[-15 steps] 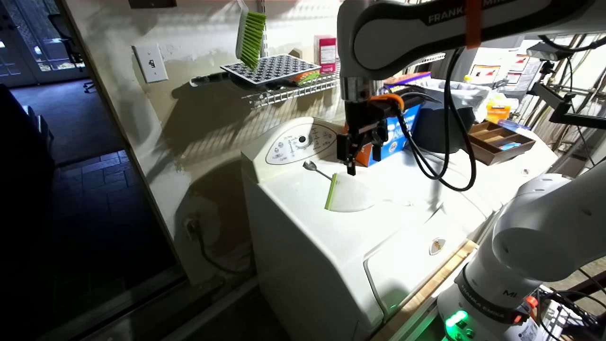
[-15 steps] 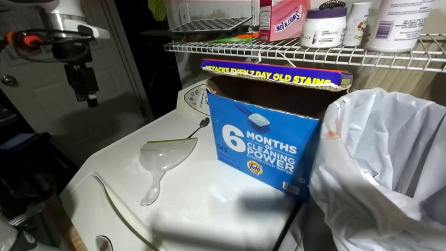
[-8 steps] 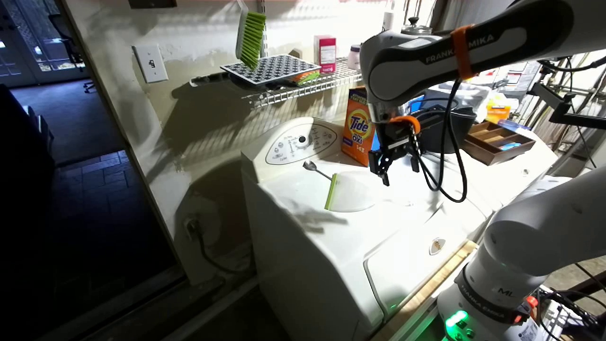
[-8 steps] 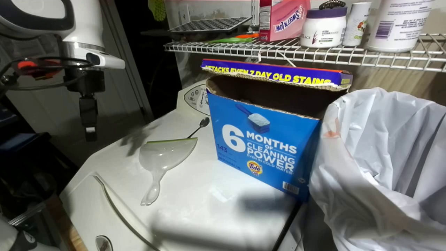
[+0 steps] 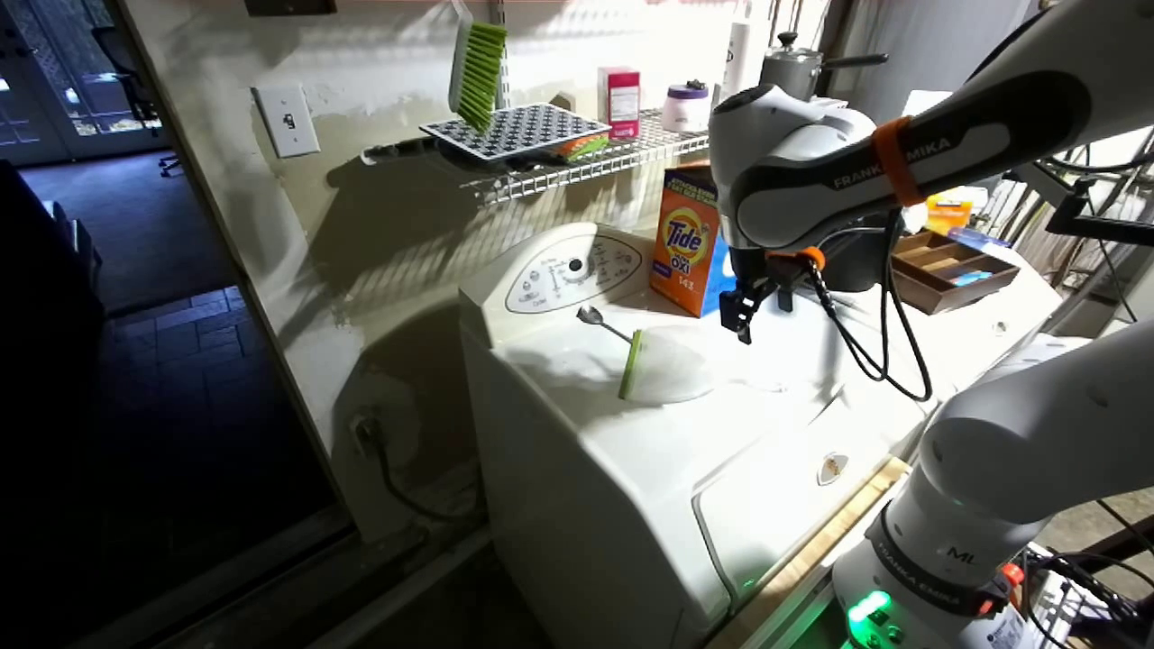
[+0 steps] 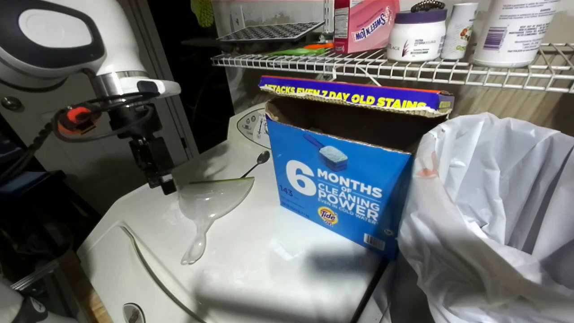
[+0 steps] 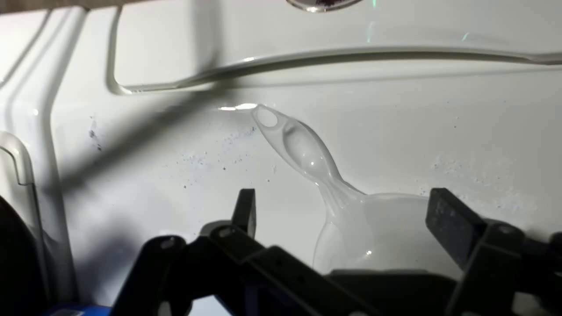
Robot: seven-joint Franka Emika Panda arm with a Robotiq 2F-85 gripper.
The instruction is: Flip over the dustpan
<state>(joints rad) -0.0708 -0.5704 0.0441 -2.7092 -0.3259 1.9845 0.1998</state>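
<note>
I have one end effector (image 7: 344, 208) hanging over the table (image 6: 251, 251), its two fingers spread wide apart. Below it, on that table, lies the one dustpan (image 6: 213, 202); in the wrist view part of its scoop shows beneath the gap, and the handle runs out past the fingertips. One spoon (image 6: 262, 158) lies lower than the end effector, its handle ending at the scoop's green edge; I can't tell whether they touch. Off to one side of the end effector stands one Tide box (image 6: 336, 193), then one lined bin (image 6: 453, 215) farther out. Higher than the end effector hangs one brush (image 5: 478, 77).
</note>
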